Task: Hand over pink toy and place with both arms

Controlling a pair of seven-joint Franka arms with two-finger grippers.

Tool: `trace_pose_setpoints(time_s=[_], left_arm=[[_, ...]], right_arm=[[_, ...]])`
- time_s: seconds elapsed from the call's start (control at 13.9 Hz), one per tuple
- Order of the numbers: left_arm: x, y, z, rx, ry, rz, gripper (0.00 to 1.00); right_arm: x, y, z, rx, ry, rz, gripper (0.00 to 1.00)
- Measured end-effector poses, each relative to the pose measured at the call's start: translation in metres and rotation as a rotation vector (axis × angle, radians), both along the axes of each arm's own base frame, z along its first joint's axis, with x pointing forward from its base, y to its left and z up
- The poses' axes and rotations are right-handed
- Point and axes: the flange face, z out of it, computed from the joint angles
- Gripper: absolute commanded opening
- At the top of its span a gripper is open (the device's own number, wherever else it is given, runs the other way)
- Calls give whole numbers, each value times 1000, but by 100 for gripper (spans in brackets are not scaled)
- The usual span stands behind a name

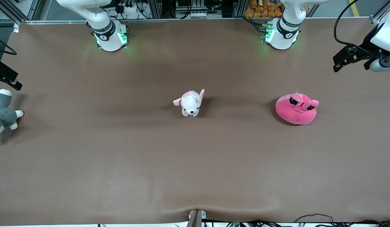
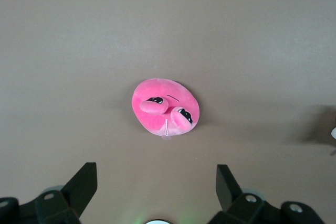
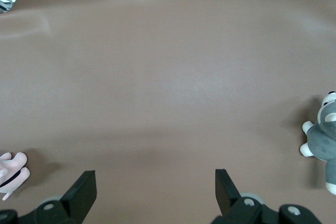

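Note:
The pink toy (image 1: 296, 108), a large hot-pink round plush with two bulging half-lidded eyes, rests on the brown table toward the left arm's end. It also shows in the left wrist view, the pink toy (image 2: 165, 107) lying well below the fingers. My left gripper (image 1: 337, 63) hangs high over the table's end by the toy, open and empty; in its own view the left gripper (image 2: 156, 169) has only bare table between the fingers. My right gripper (image 1: 12, 81) hovers over the right arm's end of the table, and the right gripper (image 3: 156, 174) is likewise open and holds nothing.
A small pale pink-and-white dog plush (image 1: 190, 103) lies mid-table, its edge showing as the dog plush (image 3: 11, 174) in the right wrist view. A grey-and-white plush animal (image 1: 2, 116) lies at the right arm's end of the table, below the right gripper.

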Motion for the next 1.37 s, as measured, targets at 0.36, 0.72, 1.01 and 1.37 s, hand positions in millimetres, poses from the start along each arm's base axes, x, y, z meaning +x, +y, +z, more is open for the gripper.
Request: trace_pose_setpoints(time_s=[0.36,0.72,1.01,1.37], left_arm=[[1,7,1,0,-1,15,100],[0,13,0,1,12,27,100],[-2,14,-2,3,30,30,100],[-1,15,-4,3,37,32,100]], right_arm=[[0,0,0,0,1,0,100],[0,0,0,0,3,0,100],[0,-1,0,0,4,-2,100],[-1,-3,-1,1,5,-6,100]])
